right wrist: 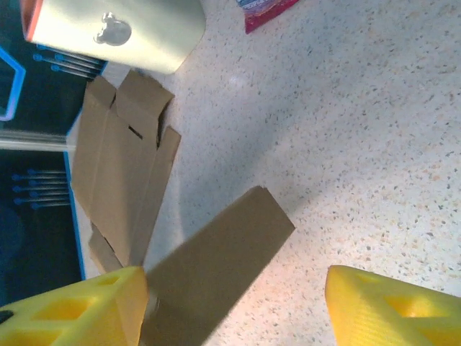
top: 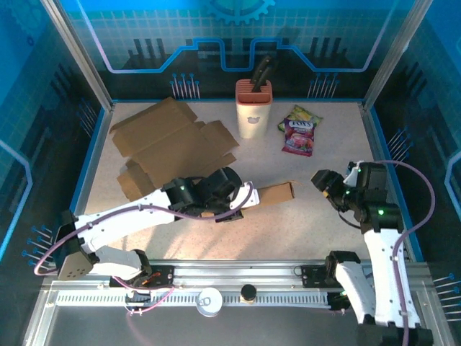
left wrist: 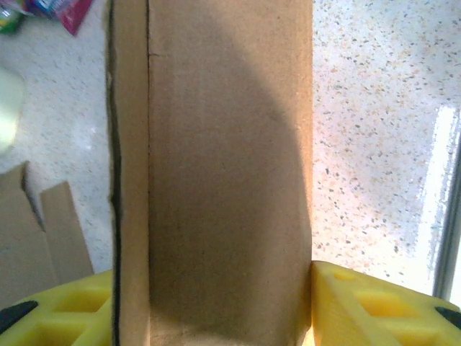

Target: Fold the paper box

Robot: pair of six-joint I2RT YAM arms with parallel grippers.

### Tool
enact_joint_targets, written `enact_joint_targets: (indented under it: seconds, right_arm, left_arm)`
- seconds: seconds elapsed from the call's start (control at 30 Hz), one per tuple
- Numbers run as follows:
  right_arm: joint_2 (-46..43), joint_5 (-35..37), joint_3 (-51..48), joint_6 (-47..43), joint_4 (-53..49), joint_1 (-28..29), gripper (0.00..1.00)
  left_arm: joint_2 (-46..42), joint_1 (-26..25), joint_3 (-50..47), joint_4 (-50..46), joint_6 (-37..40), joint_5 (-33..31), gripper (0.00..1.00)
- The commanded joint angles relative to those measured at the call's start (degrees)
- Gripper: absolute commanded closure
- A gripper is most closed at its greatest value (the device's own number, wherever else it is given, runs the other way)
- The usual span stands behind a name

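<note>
Left gripper (left wrist: 216, 321) clamps the paper box (top: 277, 193) mid-table; right gripper (top: 320, 180) hangs open near its free end.
We judge it light, thin, easily creased cardboard: we would pinch flaps near the score lines.

Left gripper (left wrist: 212, 281) clamped, right gripper (right wrist: 234, 281) spread

Brown paper box (left wrist: 216, 180), speckled beige table (top: 306, 231), cream knife block (top: 253, 108)
</note>
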Motion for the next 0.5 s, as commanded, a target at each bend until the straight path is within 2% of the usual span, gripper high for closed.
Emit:
enact_joint_targets:
  seconds: [0.0, 0.13, 0.27, 0.47]
  right_arm:
    - [-4.9, 11.1, -3.4, 8.8, -3.0, 9.5, 0.35]
    - [-9.7, 22.3, -7.2, 24.1, -0.6, 24.1, 0.37]
    - [-6.9, 29.4, -7.5, 33.2, 4.4, 36.0, 0.36]
    - [2.8, 32.4, -7.6, 41.6, 13.3, 46.4, 0.33]
  left_arm:
    - [3.1, 1.6, 3.0, -5.0, -0.3, 6.7, 0.46]
    - [7.0, 3.6, 5.6, -7.0, 1.0, 9.7, 0.45]
    - [9.8, 5.3, 7.4, -7.4, 2.0, 12.5, 0.45]
    - [11.3, 6.2, 7.9, -6.8, 3.0, 13.4, 0.43]
